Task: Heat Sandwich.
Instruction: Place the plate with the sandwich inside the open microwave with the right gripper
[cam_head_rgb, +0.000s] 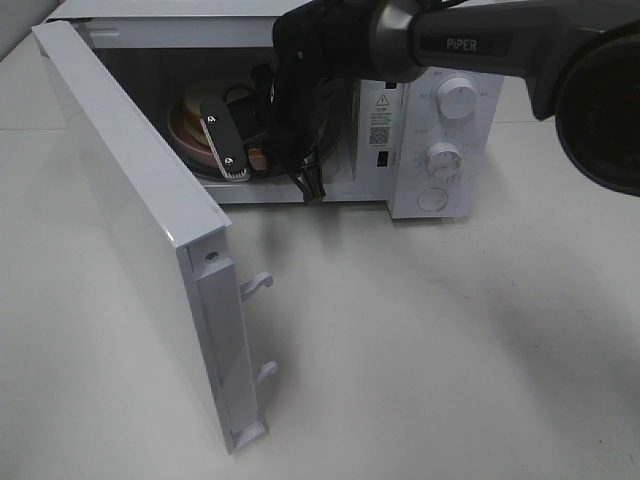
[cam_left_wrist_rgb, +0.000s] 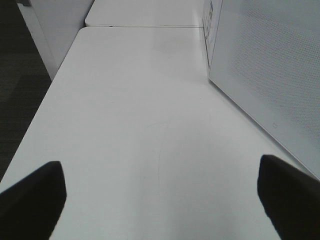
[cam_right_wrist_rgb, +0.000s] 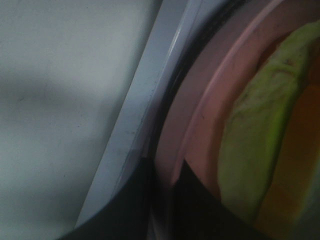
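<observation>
Inside the open microwave (cam_head_rgb: 395, 115) a pink plate (cam_head_rgb: 190, 128) rests in the cavity. The sandwich (cam_right_wrist_rgb: 252, 145), pale bread with yellowish-green filling, lies on that plate (cam_right_wrist_rgb: 200, 115). My right gripper (cam_head_rgb: 245, 160) reaches in through the doorway. In the right wrist view its dark fingers (cam_right_wrist_rgb: 130, 205) stand on both sides of the plate's near rim, the gripper (cam_right_wrist_rgb: 165, 172) shut on it. My left gripper (cam_left_wrist_rgb: 160, 200) is open over bare table beside the microwave's perforated wall (cam_left_wrist_rgb: 265, 65), with nothing between its fingers (cam_left_wrist_rgb: 35, 195).
The microwave door (cam_head_rgb: 130, 200) swings wide open toward the front left, its latch hooks (cam_head_rgb: 258, 285) sticking out. Two knobs (cam_head_rgb: 457, 98) sit on the control panel at right. The right arm (cam_head_rgb: 480, 45) crosses above the oven. White table (cam_head_rgb: 430, 340) spreads in front.
</observation>
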